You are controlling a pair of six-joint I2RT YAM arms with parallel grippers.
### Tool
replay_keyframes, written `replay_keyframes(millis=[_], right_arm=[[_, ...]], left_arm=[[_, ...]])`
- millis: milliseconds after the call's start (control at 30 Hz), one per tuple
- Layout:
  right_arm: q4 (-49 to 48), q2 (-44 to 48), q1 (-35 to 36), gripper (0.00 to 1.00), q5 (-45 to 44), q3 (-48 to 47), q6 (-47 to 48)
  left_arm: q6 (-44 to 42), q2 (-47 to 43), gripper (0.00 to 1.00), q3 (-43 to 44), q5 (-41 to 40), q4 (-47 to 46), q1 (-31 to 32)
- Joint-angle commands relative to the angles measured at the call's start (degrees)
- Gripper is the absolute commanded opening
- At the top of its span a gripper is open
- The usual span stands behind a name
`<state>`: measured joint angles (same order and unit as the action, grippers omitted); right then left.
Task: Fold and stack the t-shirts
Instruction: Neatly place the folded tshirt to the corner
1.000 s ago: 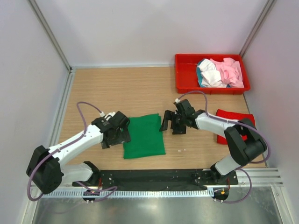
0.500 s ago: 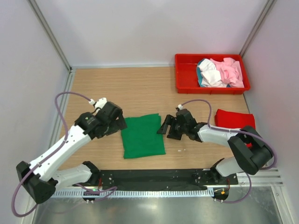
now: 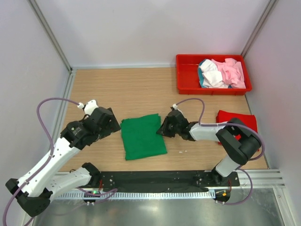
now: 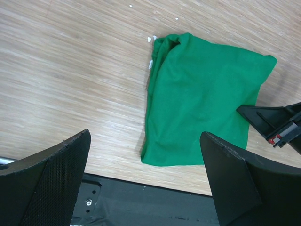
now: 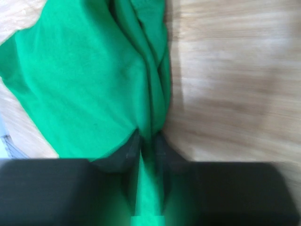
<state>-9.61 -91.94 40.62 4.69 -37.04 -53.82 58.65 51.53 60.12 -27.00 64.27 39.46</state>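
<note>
A bright green t-shirt (image 3: 142,136) lies folded in a rough rectangle on the wooden table, near the front middle. My right gripper (image 3: 162,129) is at its upper right edge, shut on a bunched fold of the green cloth (image 5: 94,84); the cloth runs between the fingers (image 5: 128,153) in the right wrist view. My left gripper (image 3: 110,124) hangs open just left of the shirt, apart from it. In the left wrist view the green shirt (image 4: 202,99) lies ahead of the wide-spread left gripper (image 4: 145,136). A red t-shirt (image 3: 237,120) lies folded at the right, partly behind the right arm.
A red plastic tray (image 3: 186,80) at the back right holds crumpled pink, white and teal shirts (image 3: 221,73). A black rail (image 3: 155,181) runs along the near edge. Walls close in on the left, back and right.
The right gripper slid left onto the green shirt's edge and shut on it. The left arm drew back to the left, away from the shirt, still open.
</note>
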Motion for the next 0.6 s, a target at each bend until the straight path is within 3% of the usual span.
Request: replay_keyframes(millis=[0, 67, 300, 400, 567], right_arm=[[9.2, -4.8, 1.1, 0.05, -4.4, 0.2, 1.4], [12.8, -3.9, 1.2, 0.01, -6.9, -1.3, 3.1], [42.8, 8.4, 1.2, 0.01, -20.4, -11.3, 11.4], [51.2, 12.6, 1.0, 0.01, -25.4, -13.8, 14.1], [57.1, 15.3, -3.6, 0.01, -30.0, -14.4, 19.1]], left_arm=[[1.4, -2.0, 1.0, 0.1, -3.2, 1.8, -0.2], [1.1, -3.3, 1.0, 0.0, -3.8, 2.1, -0.2], [-0.2, -6.6, 1.0, 0.3, -6.1, 0.8, -0.2], [-1.7, -7.5, 1.0, 1.3, -6.9, 0.2, -0.2], [-4.2, -8.3, 1.0, 4.0, -8.0, -0.1, -0.2]])
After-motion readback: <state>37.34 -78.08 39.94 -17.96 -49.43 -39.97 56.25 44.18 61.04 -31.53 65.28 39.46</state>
